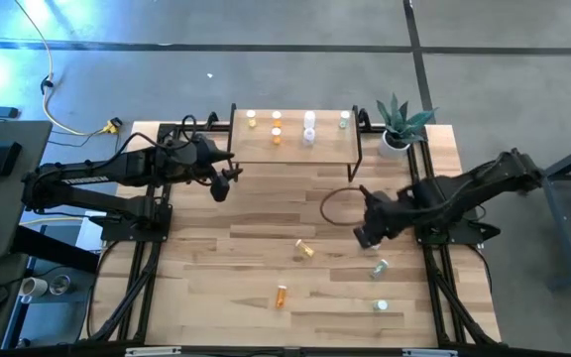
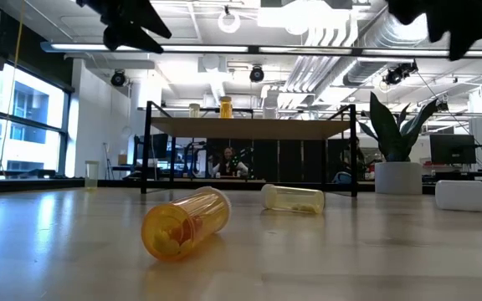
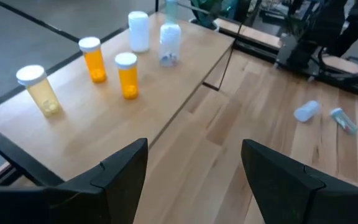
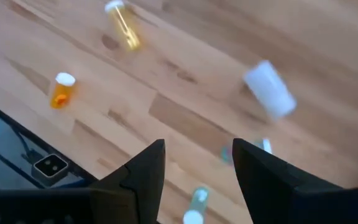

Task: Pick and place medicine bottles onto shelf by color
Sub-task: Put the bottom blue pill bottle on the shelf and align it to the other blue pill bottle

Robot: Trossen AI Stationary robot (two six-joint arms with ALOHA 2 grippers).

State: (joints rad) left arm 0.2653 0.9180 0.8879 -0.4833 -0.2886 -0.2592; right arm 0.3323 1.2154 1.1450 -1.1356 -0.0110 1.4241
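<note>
Bottles point(image 1: 305, 250) scattered mid-table; left hand point(image 1: 223, 185) spread, right hand point(image 1: 367, 236) spread, empty.

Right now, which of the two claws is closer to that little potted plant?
The right gripper. It hovers over the tabletop not far from the potted plant. The left gripper is at the shelf's opposite end.

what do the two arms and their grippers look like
Both arms are dark, almost black, jointed segments. The left gripper has two broad, flat black fingers with angular tips; the right gripper has the same. No markings show.
</note>
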